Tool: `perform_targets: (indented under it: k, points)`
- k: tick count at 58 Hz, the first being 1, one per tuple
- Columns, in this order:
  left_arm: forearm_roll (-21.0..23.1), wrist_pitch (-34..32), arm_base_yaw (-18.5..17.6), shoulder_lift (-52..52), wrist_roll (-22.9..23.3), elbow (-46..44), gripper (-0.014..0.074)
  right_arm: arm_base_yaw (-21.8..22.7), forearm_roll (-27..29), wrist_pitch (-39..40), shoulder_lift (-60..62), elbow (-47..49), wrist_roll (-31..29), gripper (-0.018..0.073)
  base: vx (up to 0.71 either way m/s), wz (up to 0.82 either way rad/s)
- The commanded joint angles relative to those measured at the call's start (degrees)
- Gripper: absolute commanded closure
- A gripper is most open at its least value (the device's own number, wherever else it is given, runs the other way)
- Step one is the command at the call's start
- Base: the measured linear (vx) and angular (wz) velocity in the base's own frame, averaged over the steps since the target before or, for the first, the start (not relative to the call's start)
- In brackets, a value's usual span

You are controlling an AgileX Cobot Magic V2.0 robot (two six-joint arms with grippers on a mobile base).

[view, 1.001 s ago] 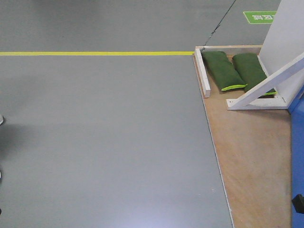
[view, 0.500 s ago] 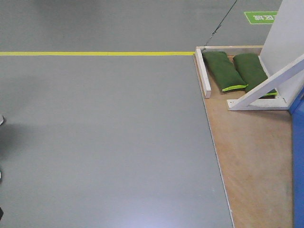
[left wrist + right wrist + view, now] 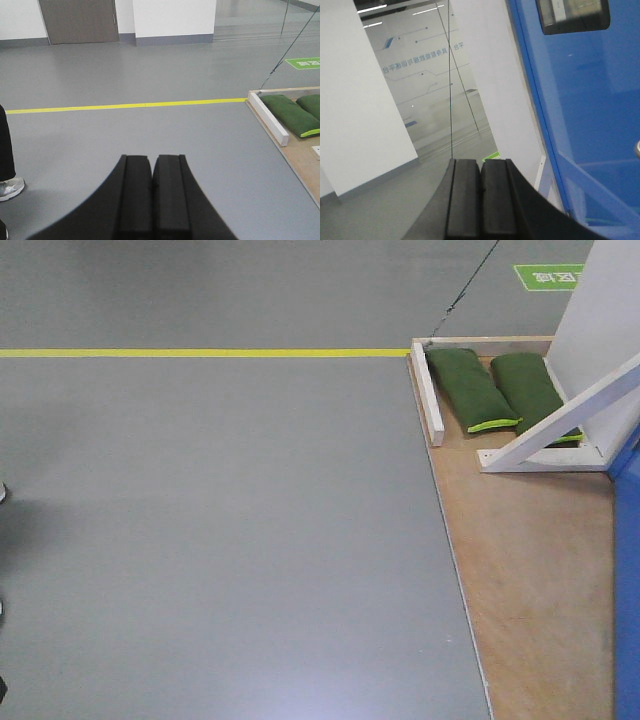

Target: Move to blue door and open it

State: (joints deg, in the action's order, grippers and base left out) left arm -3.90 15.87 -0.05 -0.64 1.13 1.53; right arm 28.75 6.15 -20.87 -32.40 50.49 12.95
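Note:
The blue door (image 3: 580, 100) fills the right half of the right wrist view, a glossy bright blue panel with a small dark window near its top. A sliver of the blue door (image 3: 628, 570) also shows along the right edge of the front view. A hint of silver at the far right edge of the right wrist view may be its handle. My right gripper (image 3: 480, 162) is shut and empty, left of the door and apart from it. My left gripper (image 3: 152, 159) is shut and empty, pointing over grey floor.
A white wall panel (image 3: 600, 320) with a diagonal white brace (image 3: 560, 420) stands on a plywood base (image 3: 530, 570). Two green sandbags (image 3: 470, 390) lie on that base behind a white wooden rail (image 3: 427, 390). A yellow floor line (image 3: 200, 352) crosses ahead. A person's shoe (image 3: 10, 187) is at left.
The view has shifted very slightly; the dark object at the bottom right of the front view earlier is gone from sight. Both grippers stay shut.

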Motion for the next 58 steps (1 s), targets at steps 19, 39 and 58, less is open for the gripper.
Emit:
perform_targets:
  k: [19, 39, 58]
  points:
    - [0.12, -4.86, -0.5, -0.78, 0.37, -1.56, 0.0524, 12.7, 15.03, 16.02, -16.23, 12.86, -0.27, 0.0559, 0.0, 0.0]
    - [0.12, -4.86, -0.45, -0.78, 0.37, -1.53, 0.0524, 37.6, 59.67, 16.03, -21.84, 14.58, -0.41, 0.0559, 0.0, 0.0]
    - [0.12, -4.86, -0.45, -0.78, 0.37, -1.53, 0.0524, 50.79, 79.66, 18.81, -32.68, 22.67, -0.41, 0.0559, 0.0, 0.0]
